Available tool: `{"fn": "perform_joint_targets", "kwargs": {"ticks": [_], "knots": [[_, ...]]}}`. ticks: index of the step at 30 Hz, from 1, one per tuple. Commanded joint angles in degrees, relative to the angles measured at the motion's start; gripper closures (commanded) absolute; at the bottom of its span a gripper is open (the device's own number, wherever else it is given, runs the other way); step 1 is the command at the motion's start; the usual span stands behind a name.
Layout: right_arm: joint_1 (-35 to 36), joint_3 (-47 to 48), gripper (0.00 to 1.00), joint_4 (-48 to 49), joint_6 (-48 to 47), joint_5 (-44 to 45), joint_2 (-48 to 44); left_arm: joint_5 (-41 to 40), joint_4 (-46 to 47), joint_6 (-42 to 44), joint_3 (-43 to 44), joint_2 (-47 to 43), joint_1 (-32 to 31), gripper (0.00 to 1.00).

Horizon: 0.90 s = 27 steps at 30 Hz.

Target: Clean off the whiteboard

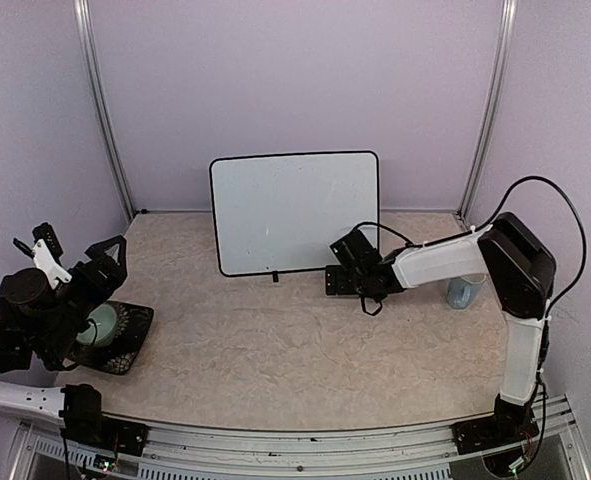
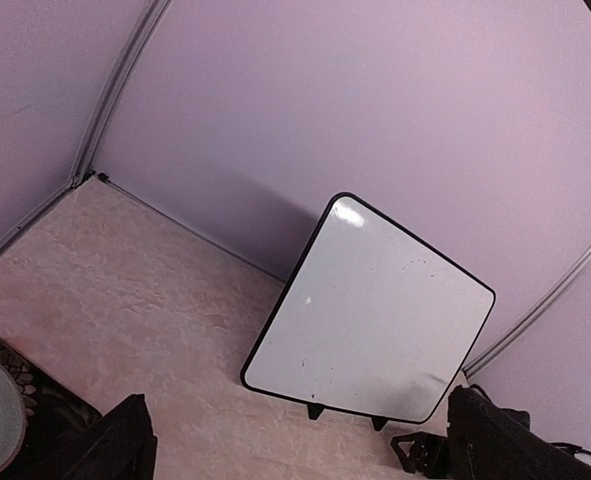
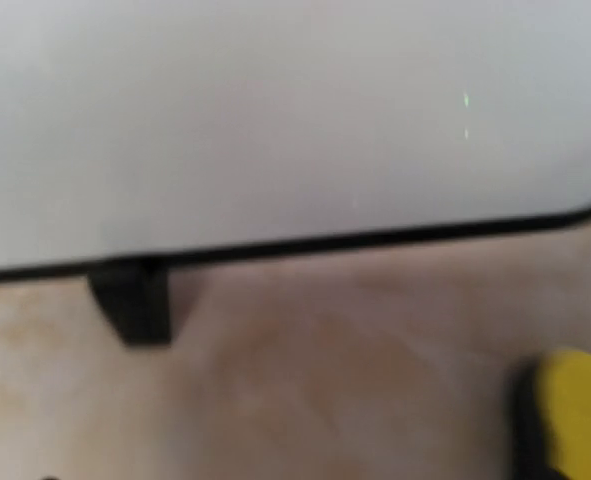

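Note:
The whiteboard (image 1: 295, 212) leans upright against the back wall on small black feet. Its surface looks white, with only faint specks. It also shows in the left wrist view (image 2: 375, 320) and, blurred and close, in the right wrist view (image 3: 275, 120). My right gripper (image 1: 348, 266) sits low on the table at the board's lower right corner; its fingers do not show clearly. A yellow sponge eraser (image 3: 575, 410) shows at the lower right of the right wrist view; whether it is held is unclear. My left gripper (image 1: 75, 250) is open and empty, raised at the far left.
A pale round dish (image 1: 102, 325) sits on a black mat (image 1: 125, 345) under the left arm. A light blue container (image 1: 462, 292) stands behind the right arm. Lilac walls and metal corner posts (image 1: 105, 110) close in the back and sides.

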Motion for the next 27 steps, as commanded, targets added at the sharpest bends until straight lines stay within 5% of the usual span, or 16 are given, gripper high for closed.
{"fn": "perform_joint_targets", "kwargs": {"ticks": [1, 7, 15, 21, 27], "knots": [[0.7, -7.1, 0.0, 2.9, -3.4, -1.2, -11.8, 0.7, -2.3, 0.3, -1.6, -0.1, -1.0, 0.01], [0.6, -19.2, 0.0, 3.0, -8.6, -2.0, -29.7, 4.7, 0.5, 1.9, -6.5, 2.6, 0.7, 0.01], [0.6, -33.3, 0.0, 0.9, -11.8, -1.8, -55.9, 22.7, 10.0, 5.8, -13.3, 6.8, 15.6, 0.01], [0.6, -35.4, 0.0, -2.2, -13.8, 1.0, -64.4, 32.6, 15.7, 8.2, -15.1, 8.9, 24.7, 0.01], [0.6, -35.8, 0.0, -2.3, -15.6, 1.7, -65.7, 34.2, 15.9, 10.6, -12.8, 11.3, 26.3, 0.01]]}}
